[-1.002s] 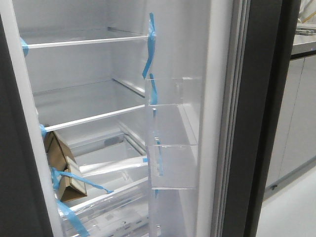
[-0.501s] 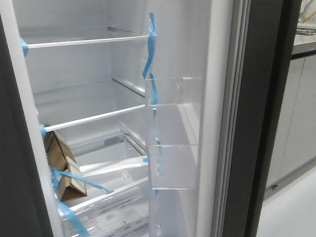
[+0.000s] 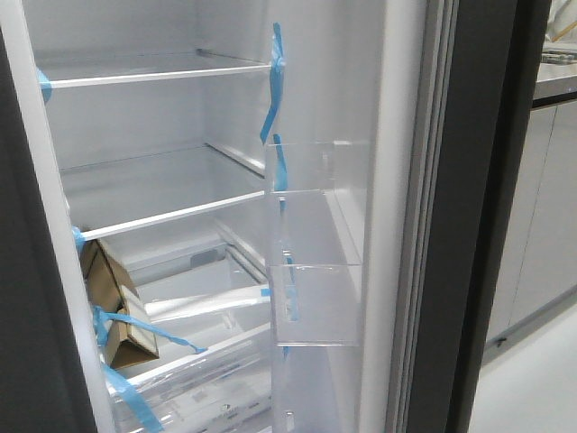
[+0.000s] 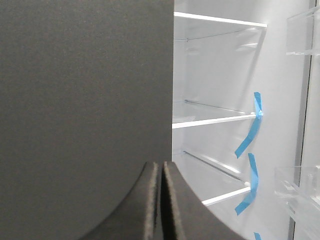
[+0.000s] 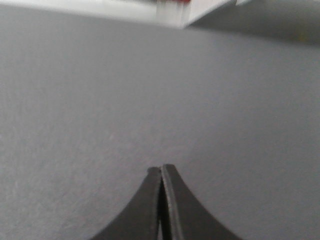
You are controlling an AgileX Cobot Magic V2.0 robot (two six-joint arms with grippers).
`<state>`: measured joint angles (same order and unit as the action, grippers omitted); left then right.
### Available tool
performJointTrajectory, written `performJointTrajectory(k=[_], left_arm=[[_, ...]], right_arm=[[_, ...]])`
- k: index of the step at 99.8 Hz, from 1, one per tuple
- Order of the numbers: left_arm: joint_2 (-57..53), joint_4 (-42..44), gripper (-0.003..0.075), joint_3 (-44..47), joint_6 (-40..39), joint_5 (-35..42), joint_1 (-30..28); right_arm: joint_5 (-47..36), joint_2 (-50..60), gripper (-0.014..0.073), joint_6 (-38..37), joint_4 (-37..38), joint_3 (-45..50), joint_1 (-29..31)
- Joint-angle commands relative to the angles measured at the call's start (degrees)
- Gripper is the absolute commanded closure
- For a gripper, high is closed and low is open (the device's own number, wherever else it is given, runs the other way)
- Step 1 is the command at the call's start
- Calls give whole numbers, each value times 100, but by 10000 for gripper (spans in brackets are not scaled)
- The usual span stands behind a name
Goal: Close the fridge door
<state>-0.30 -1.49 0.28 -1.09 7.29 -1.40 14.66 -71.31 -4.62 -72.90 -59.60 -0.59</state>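
Note:
The fridge door (image 3: 469, 225) stands open at the right of the front view. Its white inner lining (image 3: 397, 180) carries clear shelf bins (image 3: 315, 302). Its dark-grey edge faces me. Neither gripper shows in the front view. My right gripper (image 5: 161, 168) is shut and empty, its tips at or very near a flat matte dark-grey panel (image 5: 150, 90) that fills the right wrist view. My left gripper (image 4: 161, 164) is shut and empty, in front of the edge of a dark-grey panel (image 4: 85, 90) beside the open fridge interior (image 4: 215, 70).
Inside the fridge are glass shelves (image 3: 153, 72), a brown cardboard box (image 3: 113, 302) taped at lower left, and clear drawers (image 3: 198, 361). A dark panel (image 3: 27, 298) borders the left. Light-grey glossy cabinet doors (image 3: 545, 207) stand at the far right over a pale floor (image 3: 532, 388).

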Motion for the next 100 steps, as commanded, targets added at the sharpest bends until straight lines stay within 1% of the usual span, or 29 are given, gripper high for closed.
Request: performJointTrajectory(k=[1,13,35,50,73,100], left_arm=[[-61,-23,740,201,-25,416,10],[-61,-23,740,201,-25,416,10],[-61,-23,740,201,-25,416,10],[-61,-23,740,201,-25,416,10],[-61,-23,740,201,-25,416,10],[-61,-23,740,201,-25,416,10]], right_arm=[[70,40,639,56,-149,-411,-78],[-53,-118,639,56,-136,-650,-306],[-377,-523,639,56,91,-1169,-977],[-553,-915,639,56,398,-1604,-1448],[-1194,-1630,639,56,917,-2367,-2266],[-1466,-2804,639,56,1761,-3645,-2836]])
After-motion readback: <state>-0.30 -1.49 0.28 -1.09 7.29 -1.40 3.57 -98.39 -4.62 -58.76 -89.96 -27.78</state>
